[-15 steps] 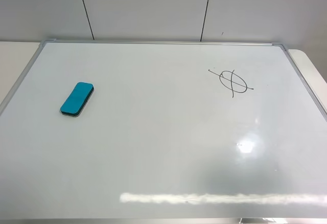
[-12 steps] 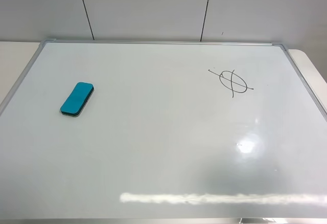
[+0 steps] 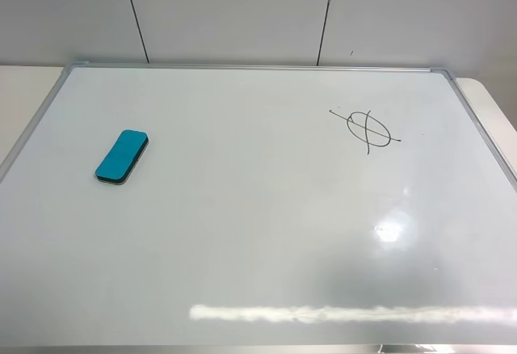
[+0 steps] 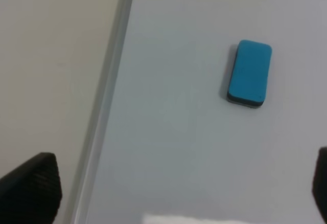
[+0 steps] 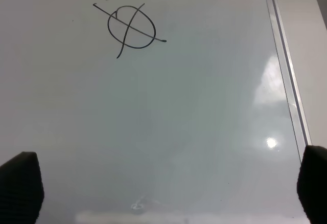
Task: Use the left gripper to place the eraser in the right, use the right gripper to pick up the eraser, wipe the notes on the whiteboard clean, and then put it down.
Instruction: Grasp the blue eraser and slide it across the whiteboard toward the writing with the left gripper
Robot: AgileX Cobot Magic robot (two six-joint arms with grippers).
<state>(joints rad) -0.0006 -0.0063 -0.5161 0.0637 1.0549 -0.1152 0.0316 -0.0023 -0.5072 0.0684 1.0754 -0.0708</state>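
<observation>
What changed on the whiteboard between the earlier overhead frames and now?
Nothing visibly changed. The eraser lies at the same spot on the left part of the whiteboard, untouched, and the notes remain unwiped on the right part.

Readable text: none in any view, no letters, numbers or brand names.
Only mark: thin black marker scribble [image 3: 367, 131], an oval crossed by two thin lines; reads as no letter or digit.
Stands on: large glossy white whiteboard with a thin silver metal frame [image 3: 242, 233], in its far right part in the high view, well inside the frame.
Right wrist view: same scribble, sharp; one line has a small hook at its end, still nothing legible.
</observation>
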